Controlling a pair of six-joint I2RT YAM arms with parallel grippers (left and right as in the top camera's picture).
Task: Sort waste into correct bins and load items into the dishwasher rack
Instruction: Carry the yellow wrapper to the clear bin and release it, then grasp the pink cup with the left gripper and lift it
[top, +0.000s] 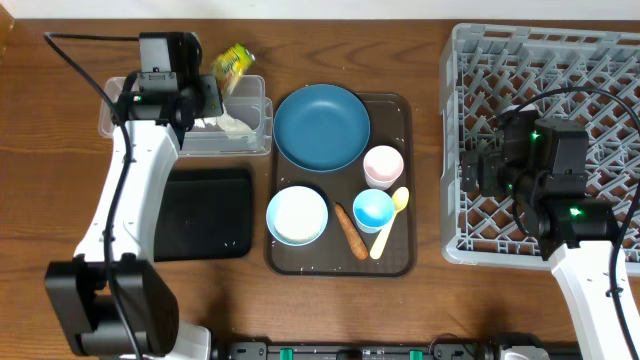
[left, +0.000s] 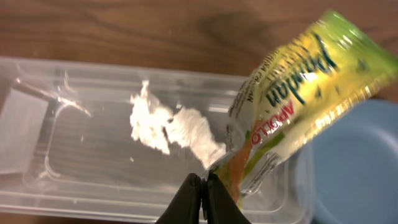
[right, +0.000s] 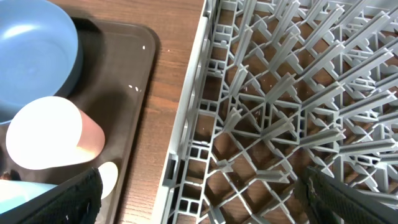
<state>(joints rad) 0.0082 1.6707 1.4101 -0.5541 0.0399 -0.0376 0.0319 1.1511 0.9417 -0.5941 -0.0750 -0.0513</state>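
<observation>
Yellow-green wrapper (left: 298, 93) was caught by its lower corner in the left jaws. We saw these pressed all but together, with only a hairline slit between the black tips. It slanted up and away to the right of those jaws, printed face toward the wrist camera, clear of the surface (top: 40, 180).

Just beyond and below the left jaws lay the clear tub (left: 37, 130). The crumpled white tissue (left: 168, 127) sat on its floor, a little ahead of the tips and slightly to their left. Back from the left jaws, toward the arm's base, the black tray (top: 205, 215) lay flat just beside the tub.

Right jaws stood spread wide and held nothing, one finger at each lower corner of the wrist view. They hung over the left rim of the dishwasher rack (right: 280, 93). Between them we noted grey pegs and a strip of bare wood.

To the left of the right jaws sat the brown serving tray (right: 134, 81):
- Nearest them was the pink cup (right: 46, 134).
- Beyond it was the dark-blue bowl (right: 31, 50).
- A few loose white grains (right: 132, 88) lay on the tray's bare edge.
- Farther left were the light-blue cup (top: 374, 209), the pale yellow spoon (top: 390, 222) touching it, the carrot-like stick (top: 350, 231) and the white bowl (top: 297, 215).
</observation>
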